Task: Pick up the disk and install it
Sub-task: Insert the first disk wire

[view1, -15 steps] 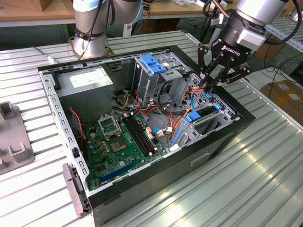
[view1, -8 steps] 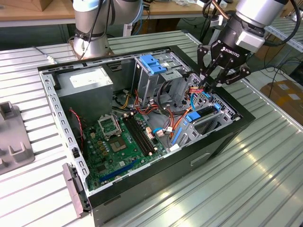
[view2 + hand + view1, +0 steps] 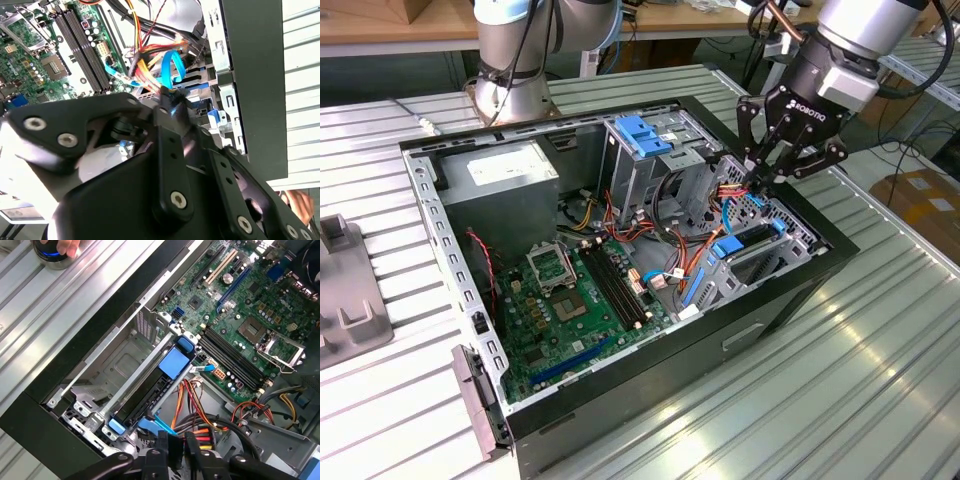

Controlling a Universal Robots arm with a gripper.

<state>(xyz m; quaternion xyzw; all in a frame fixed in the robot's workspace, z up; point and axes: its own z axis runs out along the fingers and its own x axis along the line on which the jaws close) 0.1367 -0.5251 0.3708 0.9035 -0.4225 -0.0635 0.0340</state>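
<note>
Fingers of the gripper (image 3: 767,178) look slightly open at the tips, apparently still closing, and cables crowd the spot. They hang at the upper right of the exterior view, over the computer case (image 3: 790,300). The disk (image 3: 150,390) sits in its bay, centre-left of the first wrist view, beside the motherboard (image 3: 240,315). Seating it well probably means even pressure along its blue frame, clear of the wires.

We see a silver-grey arm (image 3: 865,35) with dark cables above the black gripper (image 3: 767,172), whose linked fingers (image 3: 170,165) carry bright screws.
</note>
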